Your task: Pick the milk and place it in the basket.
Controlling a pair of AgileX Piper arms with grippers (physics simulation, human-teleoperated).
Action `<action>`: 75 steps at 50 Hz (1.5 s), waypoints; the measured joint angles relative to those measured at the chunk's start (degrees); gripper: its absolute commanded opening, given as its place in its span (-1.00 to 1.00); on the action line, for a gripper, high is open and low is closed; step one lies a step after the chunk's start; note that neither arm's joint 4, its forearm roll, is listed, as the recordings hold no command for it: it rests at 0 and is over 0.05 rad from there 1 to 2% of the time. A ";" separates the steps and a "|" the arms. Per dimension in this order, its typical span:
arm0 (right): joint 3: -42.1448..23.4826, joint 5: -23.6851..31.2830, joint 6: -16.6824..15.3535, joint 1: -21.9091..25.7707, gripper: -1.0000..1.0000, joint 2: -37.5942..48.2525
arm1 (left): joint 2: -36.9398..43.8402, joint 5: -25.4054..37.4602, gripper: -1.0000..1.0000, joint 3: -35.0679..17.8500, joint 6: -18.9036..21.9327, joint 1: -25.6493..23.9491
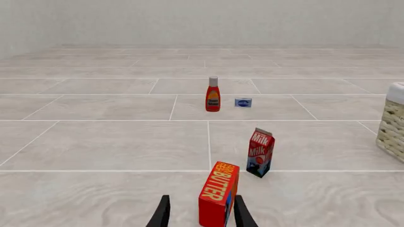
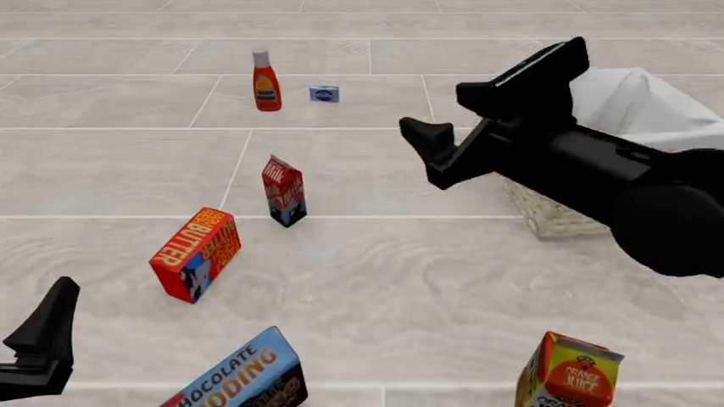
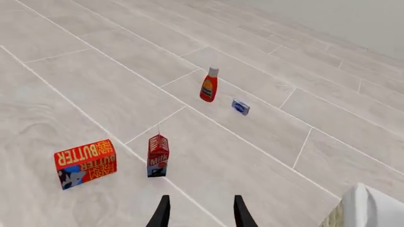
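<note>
Clearly readable, the milk [image 2: 284, 191] carries the white word "Milk" on its red upper part in both wrist views [image 1: 260, 152] [image 3: 158, 155]. It is a small gable-top carton with a dark blue lower part, and it stands upright on the pale tiled floor, a little left of the centre of the front view. The butter [image 2: 196, 253], a red-orange box tilted to one side, says "BUTTER" in yellow letters and lies lower left of the milk, apart from it. At the bottom edge of the front view a blue box [image 2: 240, 376] shows "CHOCOLATE" and part of a second word, and an orange carton [image 2: 569, 372] at the lower right says "ORANGE JUICE". A red bottle [image 2: 266, 81] with a white cap and a small blue packet [image 2: 325, 94] stand near the top; their labels are too small to read.

The basket [image 2: 557, 215] is woven pale wicker with a white cloth over its rim, at the right, well apart from the milk and partly behind the right arm.

The right gripper [image 3: 201, 213] has its black fingers spread and holds nothing. The left gripper [image 1: 201, 215] is also spread; the butter appears between its fingers, but they do not touch it.
</note>
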 measured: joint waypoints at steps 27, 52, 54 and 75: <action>-27.81 14.92 -0.10 4.55 1.00 23.79 | 0.00 0.00 1.00 0.00 0.00 0.00; -50.23 27.12 -0.70 5.95 1.00 42.79 | 0.00 0.00 1.00 0.00 0.00 0.00; -51.85 27.78 -0.34 5.94 1.00 44.11 | 0.00 0.00 1.00 0.00 0.00 0.00; -63.55 31.10 2.73 6.45 1.00 54.98 | 0.00 0.00 1.00 0.00 0.00 0.01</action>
